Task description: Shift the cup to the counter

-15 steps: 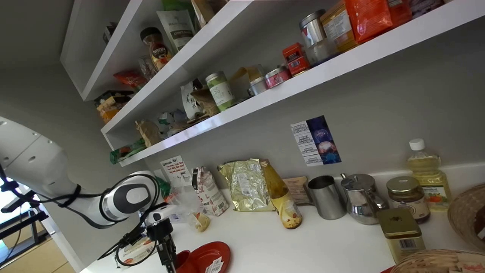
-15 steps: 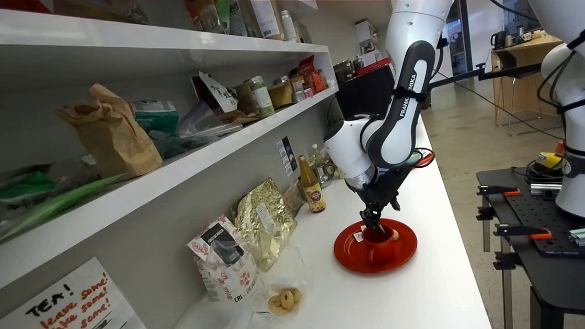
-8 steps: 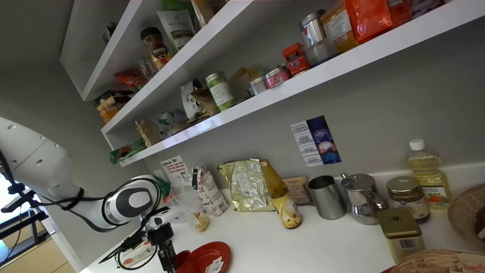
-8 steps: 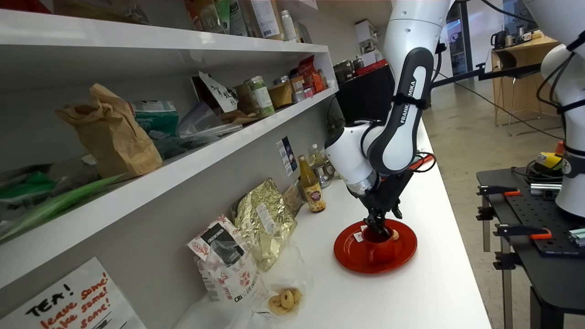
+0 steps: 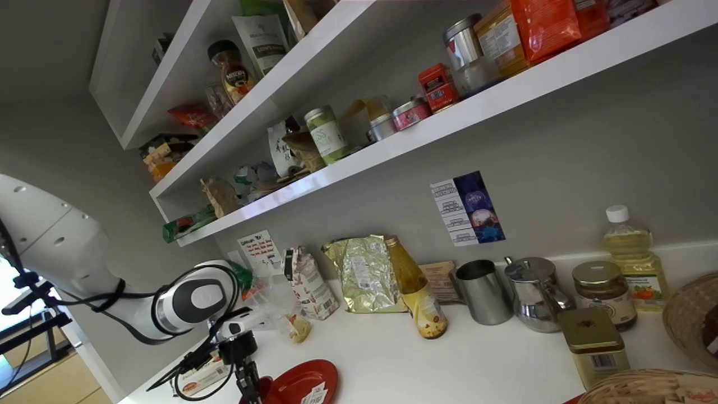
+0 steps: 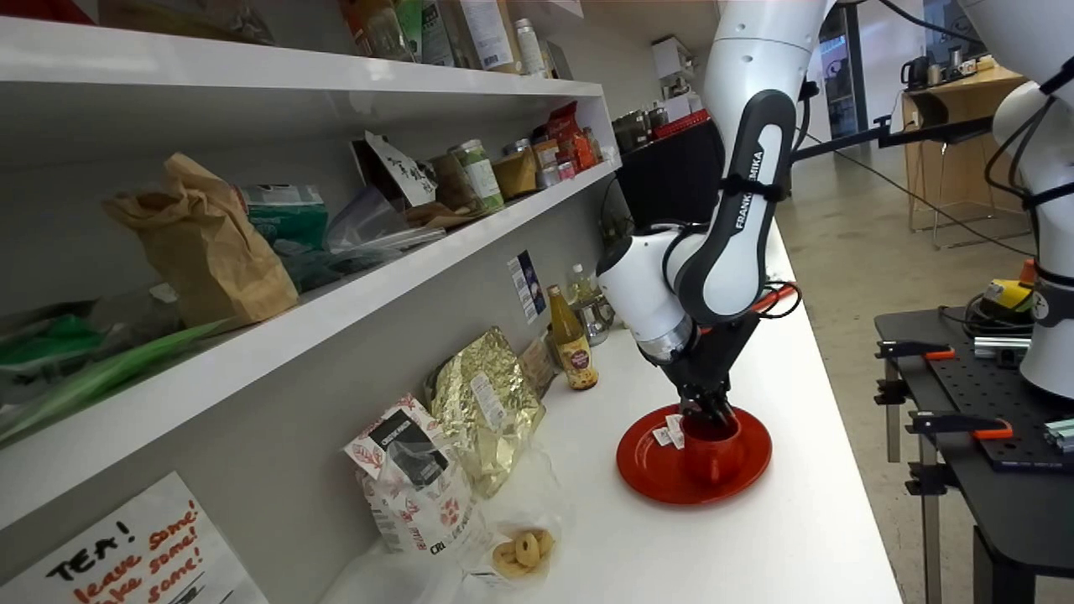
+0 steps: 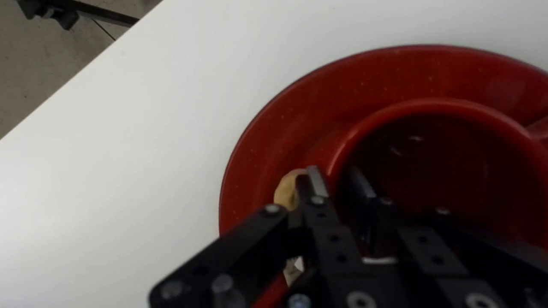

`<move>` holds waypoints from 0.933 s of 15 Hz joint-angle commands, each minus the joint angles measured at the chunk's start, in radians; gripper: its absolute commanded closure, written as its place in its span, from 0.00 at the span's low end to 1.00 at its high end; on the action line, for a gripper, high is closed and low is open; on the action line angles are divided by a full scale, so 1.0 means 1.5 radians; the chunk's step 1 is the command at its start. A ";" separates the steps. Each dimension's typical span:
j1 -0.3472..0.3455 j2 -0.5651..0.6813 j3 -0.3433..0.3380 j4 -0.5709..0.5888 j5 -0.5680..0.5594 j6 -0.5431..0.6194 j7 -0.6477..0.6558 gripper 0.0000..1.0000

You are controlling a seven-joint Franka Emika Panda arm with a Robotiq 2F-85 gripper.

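Note:
A red cup [image 6: 713,460] stands upright on a red plate [image 6: 646,470], which rests on the white counter [image 6: 755,554]. My gripper [image 7: 336,171] straddles the cup's wall in the wrist view, one finger [image 7: 317,182] outside and the other inside, close together on the rim. The pinched spot is dim. From above, the dark inside of the cup [image 7: 454,162] shows, with its handle cut off at the right edge. In an exterior view the gripper hides part of the cup [image 5: 268,387] at the bottom of the picture.
On the plate lie a tan piece [image 7: 286,190] beside the outer finger and paper tags [image 6: 669,432]. Along the wall stand a yellow bottle [image 6: 573,340], a gold foil bag [image 6: 482,411] and a paper bag [image 6: 419,478]. A white shelf [image 6: 352,304] overhangs the wall side.
The gripper has come down at the cup and its jaws have drawn together on the wall. The cup has slid and turned slightly, and the plate has shifted a little with it.

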 commanded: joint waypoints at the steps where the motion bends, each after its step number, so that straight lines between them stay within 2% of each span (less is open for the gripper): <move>1: 0.001 -0.006 -0.001 0.003 0.016 0.003 -0.008 0.99; 6: -0.015 -0.051 0.002 0.016 0.041 0.002 -0.027 0.98; 14: -0.042 -0.106 -0.018 0.036 0.014 0.012 -0.022 0.98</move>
